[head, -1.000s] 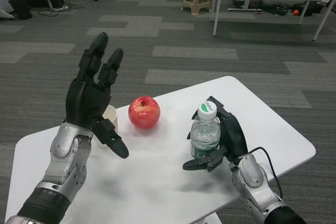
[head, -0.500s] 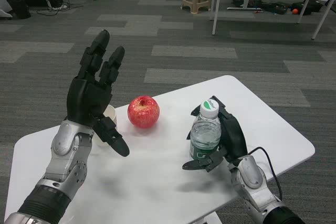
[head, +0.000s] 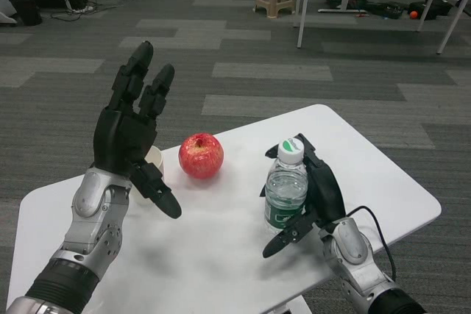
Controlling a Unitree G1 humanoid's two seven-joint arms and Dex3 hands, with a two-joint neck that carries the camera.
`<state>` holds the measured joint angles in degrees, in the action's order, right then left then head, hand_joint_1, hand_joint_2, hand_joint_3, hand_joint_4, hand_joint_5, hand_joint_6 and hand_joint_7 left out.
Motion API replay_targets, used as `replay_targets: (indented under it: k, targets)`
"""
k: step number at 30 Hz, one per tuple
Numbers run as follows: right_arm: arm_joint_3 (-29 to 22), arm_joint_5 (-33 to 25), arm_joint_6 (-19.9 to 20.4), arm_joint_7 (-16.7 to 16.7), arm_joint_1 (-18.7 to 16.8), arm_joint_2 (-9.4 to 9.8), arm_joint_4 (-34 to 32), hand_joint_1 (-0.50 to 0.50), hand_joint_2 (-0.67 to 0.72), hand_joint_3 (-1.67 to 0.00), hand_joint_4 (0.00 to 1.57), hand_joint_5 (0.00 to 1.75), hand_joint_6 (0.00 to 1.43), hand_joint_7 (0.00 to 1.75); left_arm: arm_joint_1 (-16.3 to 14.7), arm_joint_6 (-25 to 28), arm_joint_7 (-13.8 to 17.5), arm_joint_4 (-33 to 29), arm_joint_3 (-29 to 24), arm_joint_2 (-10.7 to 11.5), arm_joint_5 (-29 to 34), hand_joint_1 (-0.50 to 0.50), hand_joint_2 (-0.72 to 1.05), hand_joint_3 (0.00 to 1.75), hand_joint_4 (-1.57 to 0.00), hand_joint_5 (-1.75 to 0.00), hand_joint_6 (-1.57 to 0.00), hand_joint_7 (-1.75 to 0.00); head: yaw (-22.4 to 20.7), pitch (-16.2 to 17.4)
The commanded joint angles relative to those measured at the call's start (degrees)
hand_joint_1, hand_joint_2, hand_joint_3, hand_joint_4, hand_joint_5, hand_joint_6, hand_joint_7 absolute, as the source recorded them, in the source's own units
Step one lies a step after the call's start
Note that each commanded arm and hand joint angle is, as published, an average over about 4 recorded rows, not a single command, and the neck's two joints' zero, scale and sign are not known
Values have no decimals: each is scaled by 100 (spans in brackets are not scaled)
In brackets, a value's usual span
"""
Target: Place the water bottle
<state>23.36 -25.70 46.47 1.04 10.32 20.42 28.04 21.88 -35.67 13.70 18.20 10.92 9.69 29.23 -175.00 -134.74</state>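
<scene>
Water bottle (head: 285,195) upright on the white surface (head: 221,248), lower right of centre.
Right hand (head: 318,198) cups it from behind; whether it grips, I cannot tell. Left hand (head: 131,136) is raised, fingers spread, beside the red apple (head: 201,156).

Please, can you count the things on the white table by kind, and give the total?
Water bottle: 1
Apple: 1
Cup, partly hidden behind the left hand: 1
Total: 3
</scene>
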Motion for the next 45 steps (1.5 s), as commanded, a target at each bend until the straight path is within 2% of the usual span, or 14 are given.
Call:
replay_targets:
  k: [1, 4, 6, 8, 10, 13, 18, 28, 30, 34, 36, 39, 43, 45]
  targets:
    - [51, -49, -86, -117, -126, -12, 154, -46, 60, 0, 133, 155, 1, 122, 45, 25, 10, 69, -11, 59, 44, -50, -72, 9, 0, -21, 0, -14, 8, 0]
    - [55, -49, -86, -122, -122, -12, 167, -46, 68, 0, 121, 143, 0, 108, 45, 25, 10, 69, -11, 59, 44, -50, -72, 9, 0, -21, 0, -14, 7, -8]
    - [59, -49, -86, -122, -118, -12, 180, -46, 71, 0, 97, 107, 0, 89, 45, 25, 10, 69, -11, 59, 39, -50, -72, 9, 0, -21, 0, -14, 9, -19]
    - [64, -49, -90, -122, -118, -12, 189, -46, 72, 0, 53, 39, 0, 63, 45, 21, 10, 69, -11, 59, 44, -50, -72, 9, 0, -21, 0, -14, 24, -32]
    - [64, -54, -103, -122, -118, -12, 189, -46, 72, 0, 16, 0, 0, 42, 45, 21, 10, 69, -11, 59, 48, -50, -72, 9, 0, -21, 0, -14, 33, -39]
    - [79, -65, -138, -122, -111, -5, 182, -46, 72, 0, 0, 0, 0, 23, 45, 23, 10, 69, -11, 59, 48, -50, -72, 9, 0, -21, 0, -14, 39, -89]
    - [99, -80, -182, -128, -109, 6, 149, -46, 72, 0, 0, 0, 0, 2, 45, 16, 10, 69, -4, 59, 46, -50, -72, 9, 0, -21, 0, -14, 56, -384]
    - [2, -115, -152, -108, -113, 14, -62, -46, 72, 0, 0, 0, 0, 0, 23, 12, 14, 69, 3, 59, 48, -50, -72, 9, 0, -21, 0, -14, 30, -339]
    - [-42, -269, -178, -130, -122, 72, -176, -46, 72, 0, 0, 0, 0, 0, 1, 8, 10, 65, -6, 59, 52, -50, -72, 9, 0, -21, 0, -14, -10, -302]
    - [-160, -546, -323, -253, -192, 322, -461, -46, 72, 0, 0, 0, 0, 0, -13, 8, 10, 56, -6, 59, 61, -50, -72, 9, 0, -21, 0, -14, -57, -210]
    - [-422, -588, -529, -346, -293, 489, -741, -46, 72, 0, 0, 0, 0, 0, -21, 8, 10, 49, -4, 62, 79, -50, -72, 9, 0, -21, 0, -14, -61, -184]
    - [-886, -652, -899, -526, -447, 612, -1143, -46, 72, 0, 0, 0, 0, 0, -30, 8, 10, 52, -11, 68, 101, -50, -72, 9, 0, -21, 0, -14, -81, -173]
    - [-1439, -682, -1351, -851, -566, 533, -1516, -46, 72, 0, 0, 0, 0, 0, -35, 8, 10, 56, -19, 81, 127, -50, -72, 9, 0, -21, 0, -14, -134, -178]
    - [-1712, -704, -1439, -895, -658, 507, -1679, -46, 72, 0, 0, 0, 0, 0, -35, 8, 10, 60, -37, 86, 136, -50, -72, 9, 0, -21, 0, -14, -165, -176]
